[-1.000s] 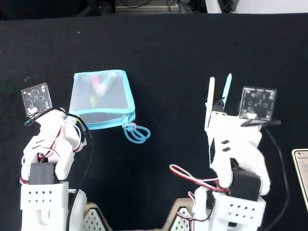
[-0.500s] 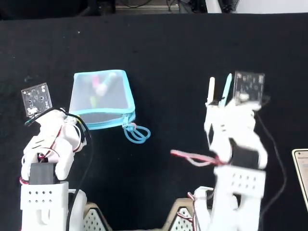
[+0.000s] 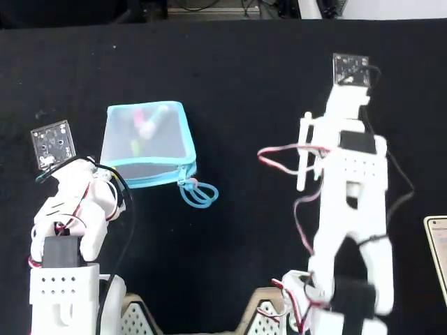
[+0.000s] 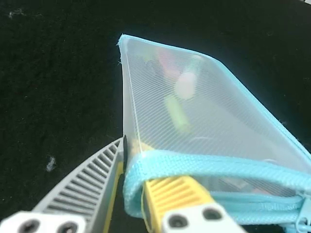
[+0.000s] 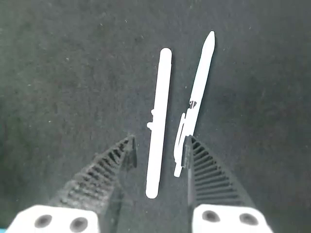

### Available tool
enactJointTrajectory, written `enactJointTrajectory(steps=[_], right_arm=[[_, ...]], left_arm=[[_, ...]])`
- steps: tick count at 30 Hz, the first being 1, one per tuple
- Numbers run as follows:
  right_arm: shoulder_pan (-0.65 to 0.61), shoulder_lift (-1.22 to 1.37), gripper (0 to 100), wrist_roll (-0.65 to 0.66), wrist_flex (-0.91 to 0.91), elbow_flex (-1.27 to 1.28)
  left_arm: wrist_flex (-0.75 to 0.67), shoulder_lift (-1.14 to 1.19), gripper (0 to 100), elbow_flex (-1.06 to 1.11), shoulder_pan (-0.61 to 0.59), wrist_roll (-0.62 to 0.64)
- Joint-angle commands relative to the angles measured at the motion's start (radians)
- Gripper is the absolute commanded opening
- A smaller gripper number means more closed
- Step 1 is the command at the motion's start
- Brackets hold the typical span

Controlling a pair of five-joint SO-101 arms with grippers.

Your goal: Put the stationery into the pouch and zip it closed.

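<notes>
The mesh pouch [image 3: 147, 143] with light blue trim lies at the left of the black table, with coloured stationery inside. My left gripper [image 4: 133, 167] is shut on the pouch's [image 4: 194, 121] near corner, one yellow finger and one grey finger pinching the trim. Its arm [image 3: 73, 209] stands at the lower left. Two pale pens lie side by side at the right: a plain stick pen [image 5: 159, 121] and a clip pen [image 5: 197, 104]. My right gripper [image 5: 160, 141] hangs open over them, a finger on either side of the pair. In the high view the stick pen [image 3: 304, 150] shows beside the right arm [image 3: 349, 160].
The pouch's zipper pull loop [image 3: 199, 192] trails toward the table's middle. A pale flat object [image 3: 437, 244] sits at the right edge. Bare black cloth [image 3: 251, 84] lies between pouch and pens.
The right arm has stretched forward and now stands over the pens, covering the light blue one in the high view. The left arm and pouch have not moved.
</notes>
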Motion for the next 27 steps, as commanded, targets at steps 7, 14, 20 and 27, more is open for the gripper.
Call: enactJointTrajectory(steps=[7,14,20,27], right_arm=[[-0.012,0.271,14.9,0.014,-0.003,-0.243],[-0.014,0.472,14.8,0.015,0.003,-0.415],[-0.014,0.645,14.8,0.087,0.003,-0.581],[-0.015,0.82,14.8,0.097,0.107,-0.828]], left_arm=[[-0.025,-0.012,3,-0.008,-0.007,-0.006],[-0.025,-0.012,3,-0.008,-0.007,-0.006],[-0.025,-0.012,3,-0.008,-0.007,-0.006],[-0.025,-0.012,3,-0.008,-0.007,-0.006]])
